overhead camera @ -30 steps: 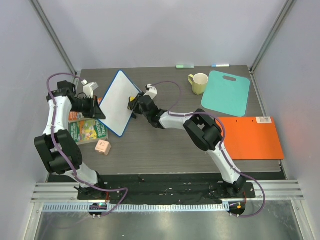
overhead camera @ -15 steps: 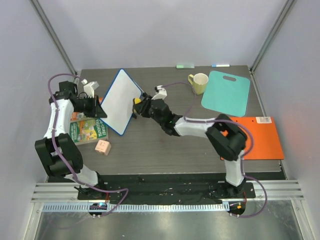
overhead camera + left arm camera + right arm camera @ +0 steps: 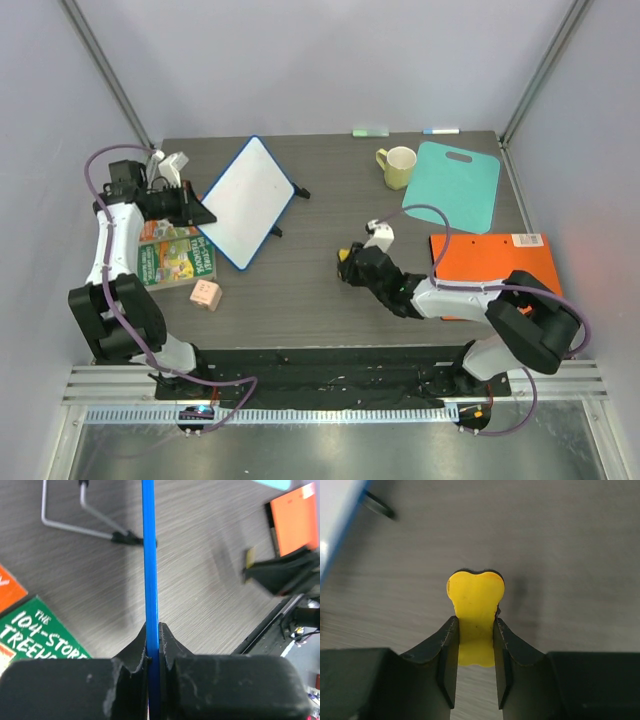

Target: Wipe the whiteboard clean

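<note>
Left hand (image 3: 153, 632) clamps blue-rimmed whiteboard (image 3: 245, 200); right hand (image 3: 475, 624) grips lobed yellow eraser (image 3: 475, 592).

I count one whiteboard (image 3: 245, 200), one mug (image 3: 397, 166), one teal cutting board (image 3: 455, 185), one orange folder (image 3: 495, 275), one pink block (image 3: 205, 294), one yellow eraser (image 3: 475, 597), one green marker (image 3: 370, 132), one white marker (image 3: 440, 131), and one book (image 3: 175, 262), perhaps two stacked.

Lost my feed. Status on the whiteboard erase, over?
Left gripper shut on whiteboard rim. Right gripper shut on yellow eraser, clear of whiteboard. Surface looks clean.
</note>
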